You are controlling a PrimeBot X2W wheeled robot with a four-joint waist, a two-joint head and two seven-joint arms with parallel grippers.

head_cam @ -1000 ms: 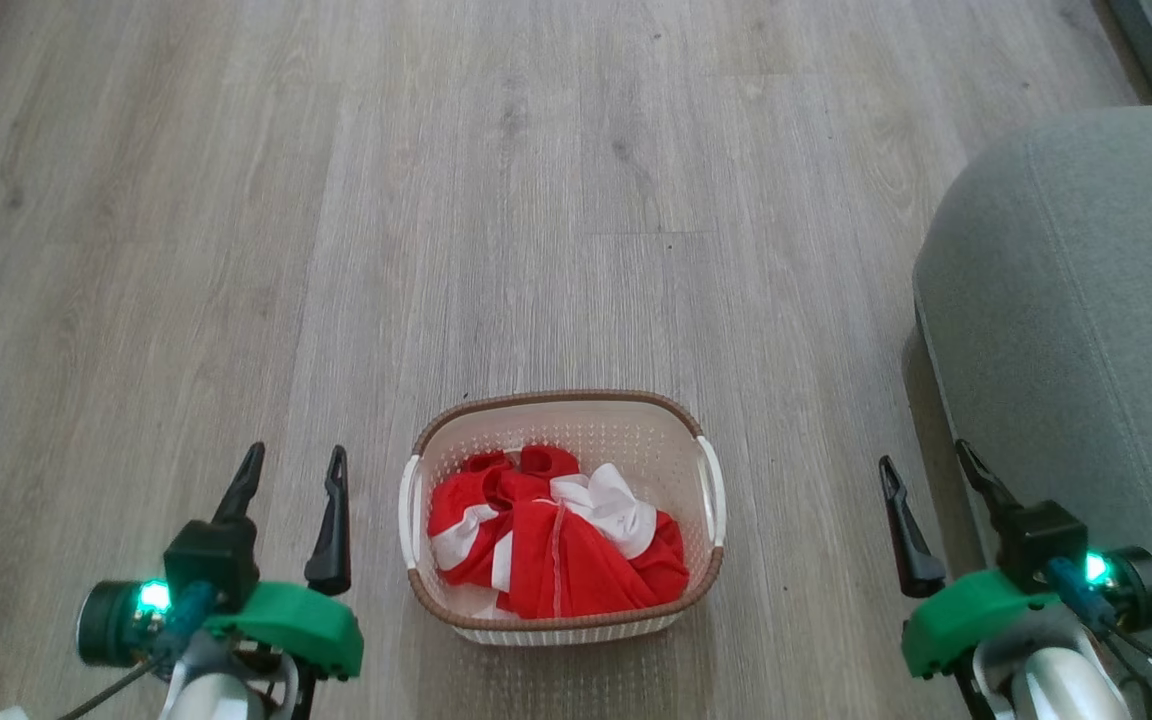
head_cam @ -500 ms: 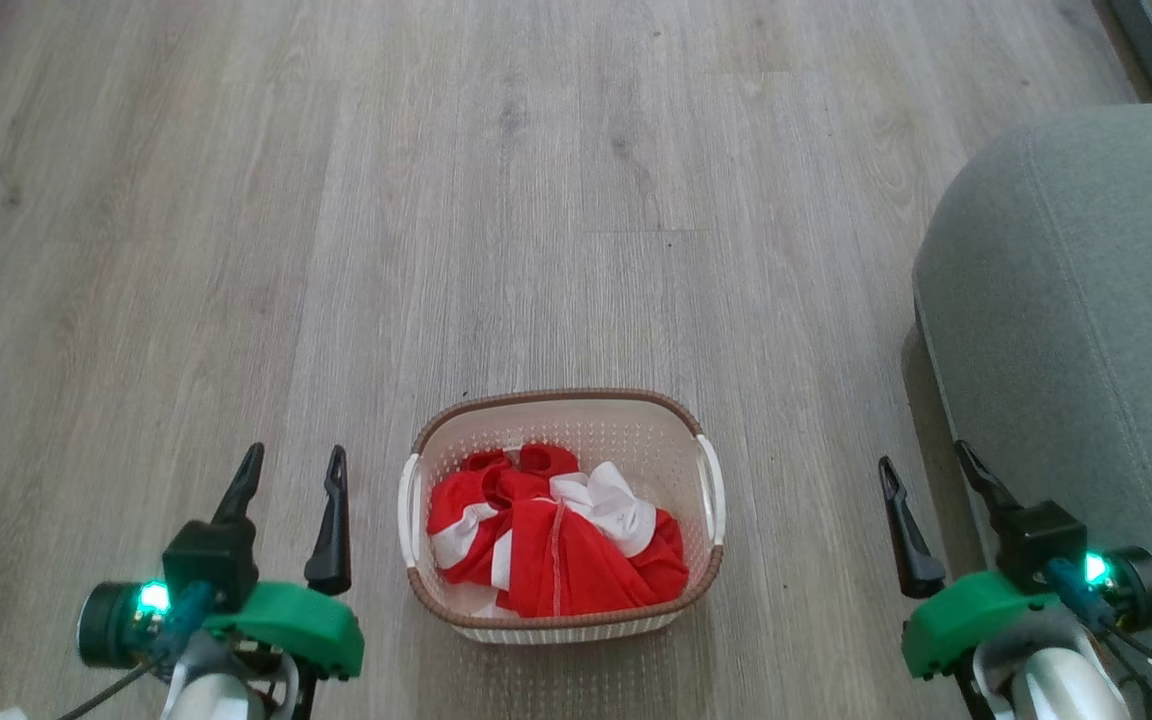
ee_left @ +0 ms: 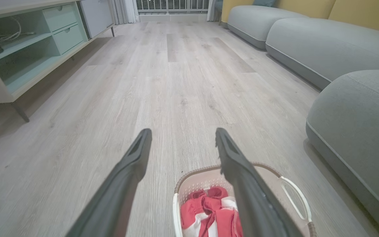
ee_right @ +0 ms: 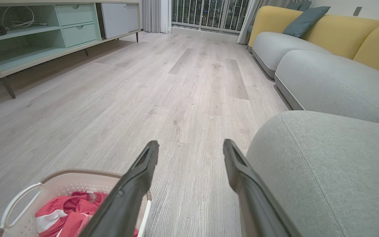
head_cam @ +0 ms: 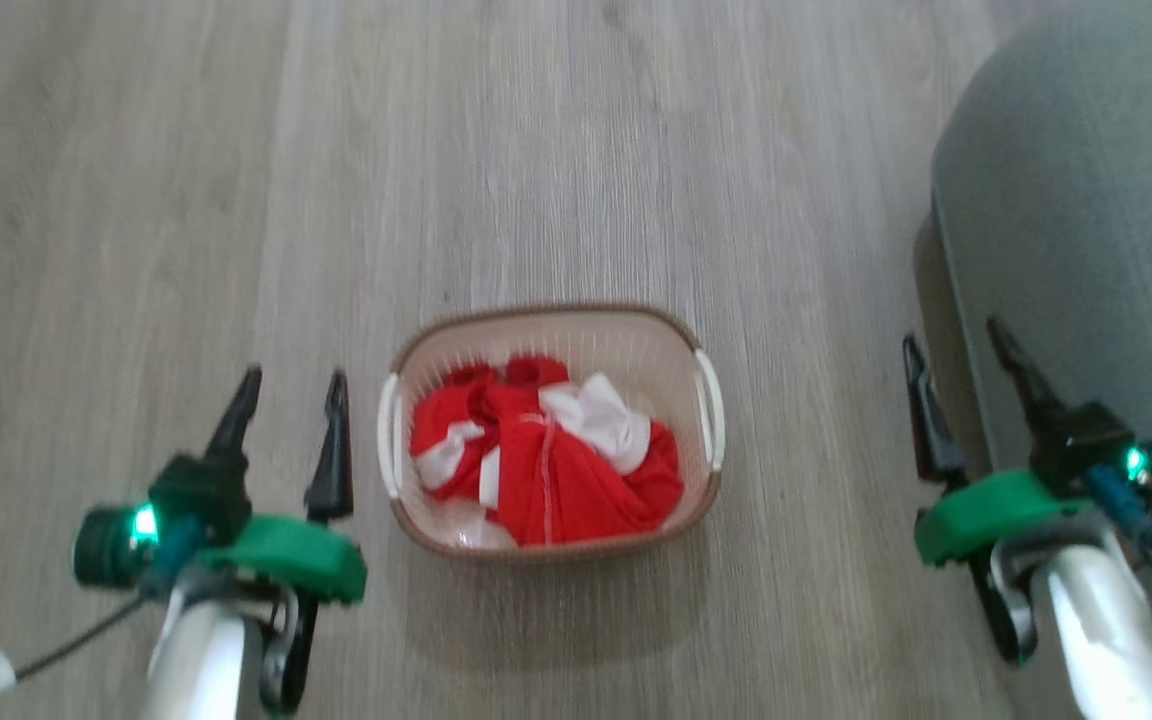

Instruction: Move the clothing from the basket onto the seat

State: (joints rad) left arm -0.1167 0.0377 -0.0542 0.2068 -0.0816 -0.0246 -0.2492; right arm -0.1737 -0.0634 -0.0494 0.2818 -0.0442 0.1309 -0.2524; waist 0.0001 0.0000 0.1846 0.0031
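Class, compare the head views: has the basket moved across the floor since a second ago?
No. The basket keeps its place beside the seat; the camera moved instead.

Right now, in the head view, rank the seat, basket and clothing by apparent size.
1. seat, largest even though the frame edge cuts it off.
2. basket.
3. clothing, bunched inside the basket.

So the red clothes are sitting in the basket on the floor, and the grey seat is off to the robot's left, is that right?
Not quite. The seat is on the robot's right, not its left; the head view shows it along the right edge. The rest holds: the red clothes sit in the basket on the floor.
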